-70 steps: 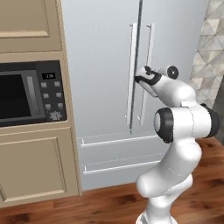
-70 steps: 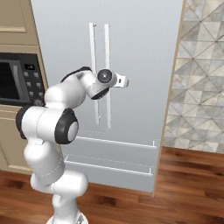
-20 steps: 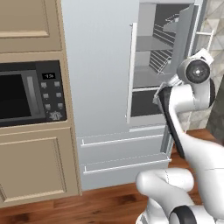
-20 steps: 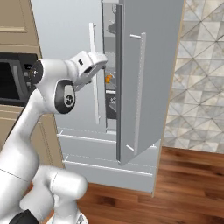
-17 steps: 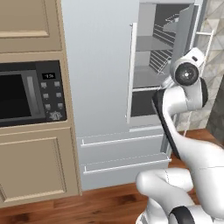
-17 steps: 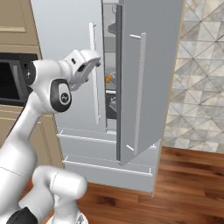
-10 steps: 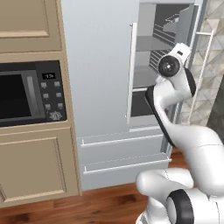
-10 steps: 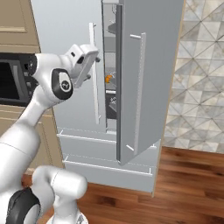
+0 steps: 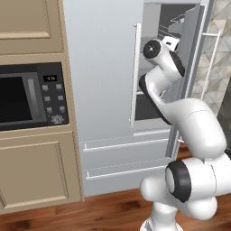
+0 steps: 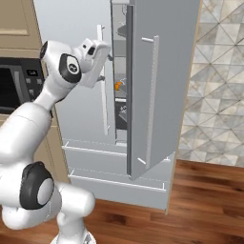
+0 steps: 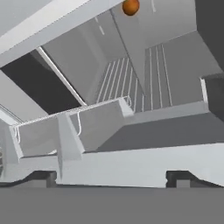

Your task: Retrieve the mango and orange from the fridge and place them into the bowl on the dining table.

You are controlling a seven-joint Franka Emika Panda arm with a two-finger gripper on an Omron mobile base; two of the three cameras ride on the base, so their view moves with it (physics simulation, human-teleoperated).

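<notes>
Grey shelving is exposed behind the right-hand door of the fridge (image 10: pixel 157 90), which is swung wide on its hinge, while the left-hand door remains flat and closed. That opening step can therefore be counted as done. Nothing has yet been collected: the gripper (image 10: pixel 102 59) is held in front of the gap between the doors with its jaws spread apart and nothing between them, and in the hand view its two dark fingertips (image 11: pixel 41 176) are seen standing wide with only the interior beyond them.

The orange (image 11: pixel 130 6) is seen as a bright ball far back among the shelves in the hand view, and the same spot of colour (image 10: pixel 118 85) is glimpsed through the gap in the right base view, level with the gripper. The mango cannot be made out; it is possibly hidden behind a shelf or the door edge.

Almost the whole task is judged to remain: both fruits are to be reached, lifted out, carried to the dining table and released into the bowl.
</notes>
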